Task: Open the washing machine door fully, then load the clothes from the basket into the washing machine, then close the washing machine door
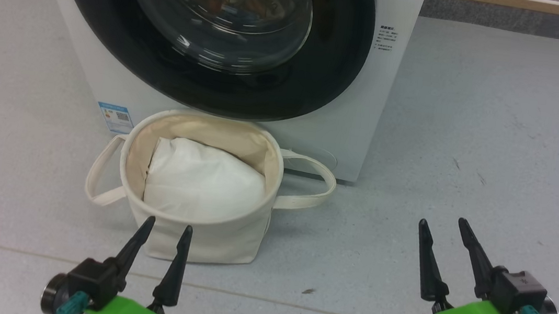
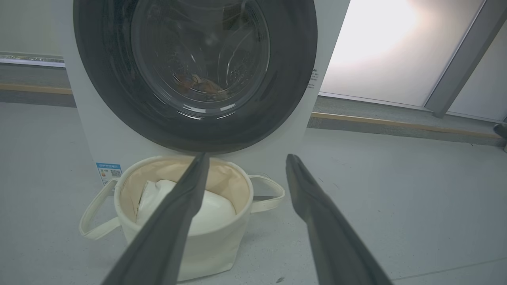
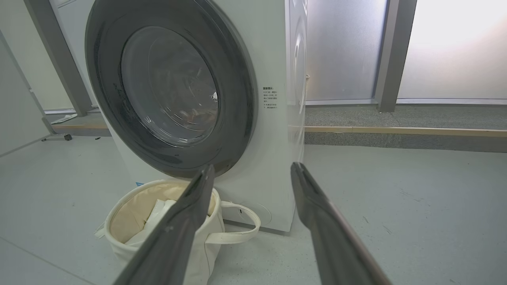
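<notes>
Washing machine (image 1: 351,128): white front-loader, standing on the grey floor (image 1: 496,150); the head view cuts off its top.
Washing machine door (image 1: 216,18): closed, its black rim lying flat against the machine front. From the right wrist view no gap shows at the edge.
Door glass: a hazy patch of orange-brown and cream seen in the glass bowl, low down. Reflections blur the rest, so no more can be made out.
Basket (image 1: 228,240): upright on the floor just in front of the machine, below the door, towards its left half.
Strap handles (image 1: 314,182): one loop sticks out to each side of the basket, above the floor.
Basket contents: a bundle of white clothes, bulging up to about rim height. No printed cloth can be seen on top of it.
Left gripper (image 1: 169,224): fingers spread wide with nothing between them. It hovers on the near side of the basket, tips pointing at it, apart from the canvas as far as I can tell.
Right gripper (image 1: 442,221): also spread wide and empty, over bare floor, well to the right of the basket and machine.
Blue sticker (image 1: 115,117): on the machine's lower front, left of the basket.
Printed label (image 1: 386,38): small text to the right of the door.
Background: frosted panels (image 3: 451,51) behind the machine.
</notes>
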Robot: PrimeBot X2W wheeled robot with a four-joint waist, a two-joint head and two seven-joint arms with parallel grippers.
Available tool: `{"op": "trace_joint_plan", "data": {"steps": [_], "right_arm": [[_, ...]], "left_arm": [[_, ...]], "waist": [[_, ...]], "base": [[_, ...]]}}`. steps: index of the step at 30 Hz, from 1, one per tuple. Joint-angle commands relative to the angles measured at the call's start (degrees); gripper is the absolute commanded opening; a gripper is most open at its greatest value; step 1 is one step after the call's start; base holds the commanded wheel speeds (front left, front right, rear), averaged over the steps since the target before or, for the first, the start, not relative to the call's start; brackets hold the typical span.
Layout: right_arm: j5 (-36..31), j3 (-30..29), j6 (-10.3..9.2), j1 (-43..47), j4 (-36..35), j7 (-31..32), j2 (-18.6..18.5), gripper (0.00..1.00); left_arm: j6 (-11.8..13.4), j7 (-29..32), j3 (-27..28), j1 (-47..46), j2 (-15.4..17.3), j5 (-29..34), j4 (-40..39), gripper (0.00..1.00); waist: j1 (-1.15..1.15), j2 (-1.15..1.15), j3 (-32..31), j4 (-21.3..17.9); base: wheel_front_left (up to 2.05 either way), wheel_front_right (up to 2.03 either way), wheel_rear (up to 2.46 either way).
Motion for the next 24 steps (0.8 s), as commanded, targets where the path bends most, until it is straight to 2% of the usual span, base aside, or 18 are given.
{"op": "trace_joint_plan", "data": {"steps": [1,24], "right_arm": [[0.1,1.3,-0.02,-1.3,-1.7,0.1,0.1,1.0],[1.0,-1.0,-0.02,-1.4,-1.2,0.1,0.1,1.0]], "left_arm": [[0.1,-0.3,2.0,-0.9,0.7,-0.4,-2.2,1.0],[-0.1,-0.3,1.9,-0.8,0.7,-0.4,-1.6,1.0]], "waist": [[0.0,0.0,-0.1,0.0],[0.0,0.0,-0.3,-0.6]], "base": [[0.0,0.0,0.0],[0.0,0.0,0.0]]}}
